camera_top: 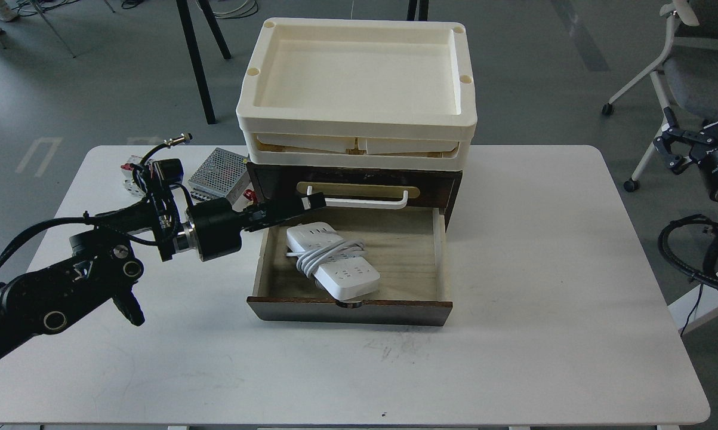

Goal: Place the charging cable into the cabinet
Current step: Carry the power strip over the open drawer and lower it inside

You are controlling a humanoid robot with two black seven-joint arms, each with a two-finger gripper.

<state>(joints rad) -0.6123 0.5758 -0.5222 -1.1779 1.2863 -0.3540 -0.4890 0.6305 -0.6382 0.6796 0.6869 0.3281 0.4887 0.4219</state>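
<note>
A big white table [514, 334] stands on a grey floor [96, 89]. It has some small dark marks near the front. Black table legs [194, 60] show behind it, and an office chair [681, 65] with wheels stands at the right.

The cabinet [353, 185] sits at the back of the table. Its bottom drawer [359, 269] is pulled out toward me. The charging cable [333, 260] lies inside the drawer on the pale wood, with its white cord wrapped around the middle. Cream trays [356, 89] are stacked on top of the cabinet.

A metal mesh box [218, 173] and a small white-and-red part [131, 173] sit to the left of the cabinet, partly hidden by my arm.

My left gripper [302, 206] reaches over the drawer's left back corner, close to the white handle [364, 202]. Its fingers look pressed together with nothing in them. My right gripper [672, 146] hangs off the table at the right, fingers spread, holding nothing.
</note>
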